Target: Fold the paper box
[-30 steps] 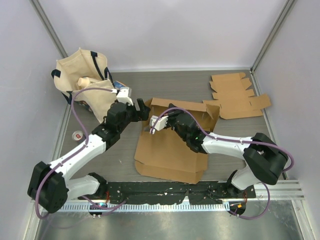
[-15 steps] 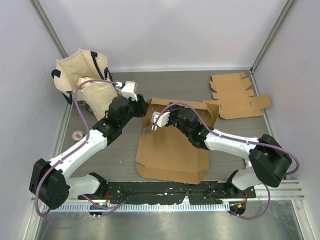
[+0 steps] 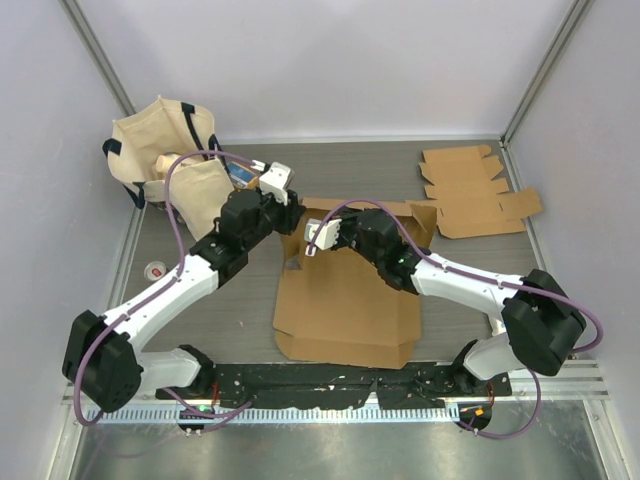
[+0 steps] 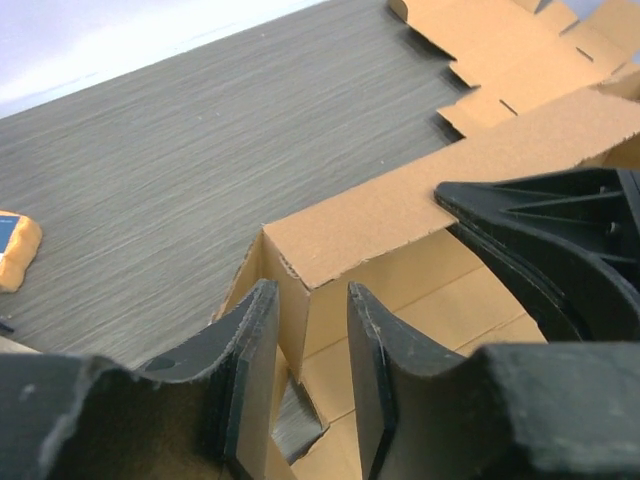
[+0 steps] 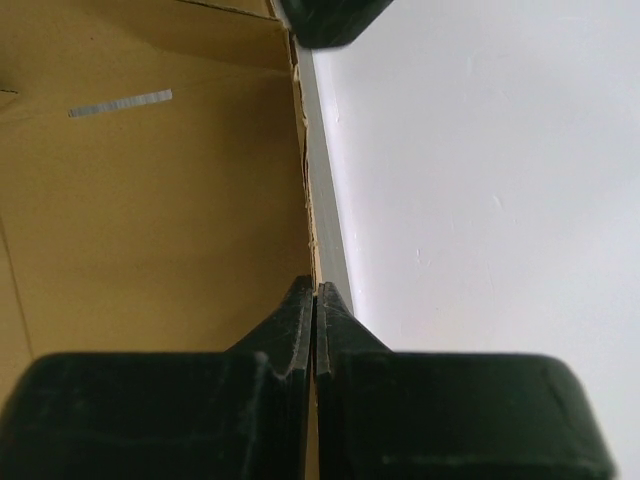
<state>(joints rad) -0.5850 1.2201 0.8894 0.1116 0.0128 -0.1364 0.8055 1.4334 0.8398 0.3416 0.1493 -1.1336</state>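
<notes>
Brown card on a streaked grey table.

The paper box [image 3: 345, 300] is plain kraft brown, a warmer tan inside, with 1 short silver-grey strip [image 5: 120, 102]; the flat cardboard [image 3: 475, 190] is the same brown. The table [image 3: 380, 165] is dark grey with fine lighter grain. The left arm [image 3: 170, 295] and right arm [image 3: 460, 285] are white and black, with purple cables [image 3: 165, 195]; the left gripper [image 4: 310, 290] and right gripper [image 5: 316, 295] are matt black. The tote bag [image 3: 165, 150] is cream with navy straps. A small disc [image 3: 157, 270] is white with a red centre. The walls [image 3: 330, 60] are pale lilac-white.
</notes>
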